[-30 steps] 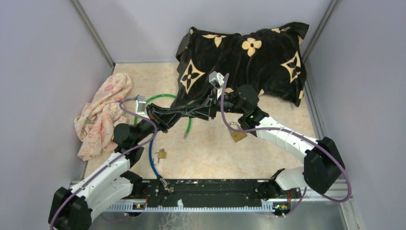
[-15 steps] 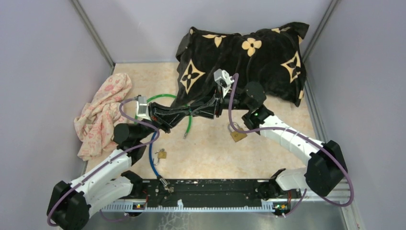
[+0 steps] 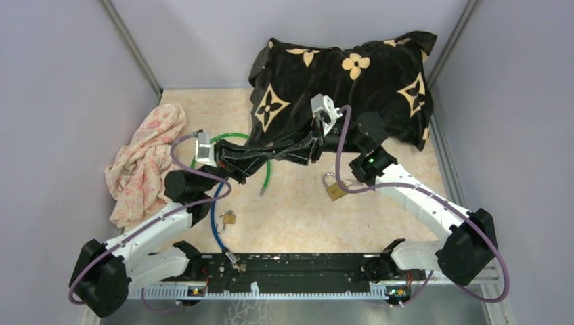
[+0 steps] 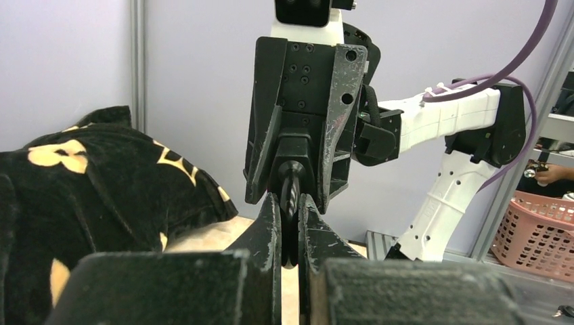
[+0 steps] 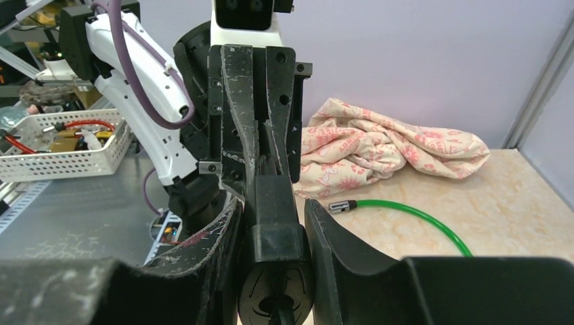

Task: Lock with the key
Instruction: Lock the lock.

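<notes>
The dark piece with a round end is a chunky lock body, too black for me to make out its details. It is held edge-on above the worktop (image 3: 298, 210), pinched from both sides where my left claw (image 4: 290, 227) and right claw (image 5: 274, 271) meet tip to tip. The padlock (image 3: 335, 190) is brass with a silver shackle and lies flat on the worktop, apart from the black lock body, with the shackle pointing away from me. I cannot tell whether it is latched.
</notes>
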Tool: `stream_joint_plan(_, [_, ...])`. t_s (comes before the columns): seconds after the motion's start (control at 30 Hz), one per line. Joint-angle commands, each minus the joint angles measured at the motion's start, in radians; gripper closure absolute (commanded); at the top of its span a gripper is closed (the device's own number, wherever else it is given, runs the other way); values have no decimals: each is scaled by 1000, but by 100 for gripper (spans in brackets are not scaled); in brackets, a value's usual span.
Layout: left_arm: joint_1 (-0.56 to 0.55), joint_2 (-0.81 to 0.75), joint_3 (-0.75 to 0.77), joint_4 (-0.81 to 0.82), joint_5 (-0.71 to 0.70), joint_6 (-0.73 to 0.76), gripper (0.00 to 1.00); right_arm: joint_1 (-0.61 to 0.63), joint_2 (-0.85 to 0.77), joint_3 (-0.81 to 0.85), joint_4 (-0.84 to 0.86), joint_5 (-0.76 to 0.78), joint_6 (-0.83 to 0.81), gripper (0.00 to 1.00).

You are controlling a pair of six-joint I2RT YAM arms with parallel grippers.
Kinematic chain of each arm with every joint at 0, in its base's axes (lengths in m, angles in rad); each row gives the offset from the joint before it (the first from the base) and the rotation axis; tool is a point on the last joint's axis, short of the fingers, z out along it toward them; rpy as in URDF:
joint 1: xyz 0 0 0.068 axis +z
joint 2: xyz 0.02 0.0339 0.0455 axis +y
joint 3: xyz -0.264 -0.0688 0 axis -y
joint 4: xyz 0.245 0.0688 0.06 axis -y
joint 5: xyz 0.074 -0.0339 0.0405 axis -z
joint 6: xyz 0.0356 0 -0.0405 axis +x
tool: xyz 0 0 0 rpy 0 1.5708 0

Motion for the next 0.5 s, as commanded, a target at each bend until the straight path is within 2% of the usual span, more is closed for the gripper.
stream_joint_plan(0.0, [-185, 151, 47, -298, 253, -48, 100, 170, 63, 36, -113, 53, -91, 100])
stream_joint_plan(0.07, [-178, 115, 39, -304, 223, 5, 100, 132, 35, 18, -124, 21, -62, 100])
stream_joint_plan(0.1, [-169, 88, 34, -313, 212, 45, 100, 103, 16, 6, -135, -3, -48, 93])
stream_joint_plan(0.13, [-155, 49, 30, -329, 206, 77, 100, 72, -3, -11, -149, -37, -34, 70])
stream_joint_plan(0.17, [-132, 20, 24, -346, 206, 96, 100, 42, -30, -22, -174, -69, -27, 23])
stream_joint_plan(0.2, [-99, -5, 18, -363, 210, 100, 100, 10, -54, -33, -213, -74, -31, 4])
stream_joint_plan(0.37, [83, -143, -39, -437, 223, 47, 100, -116, -177, -93, -450, -119, -112, 2])
stream_joint_plan(0.47, [117, -228, -92, -437, 237, 35, 100, -149, -210, -126, -540, -129, -169, 4])
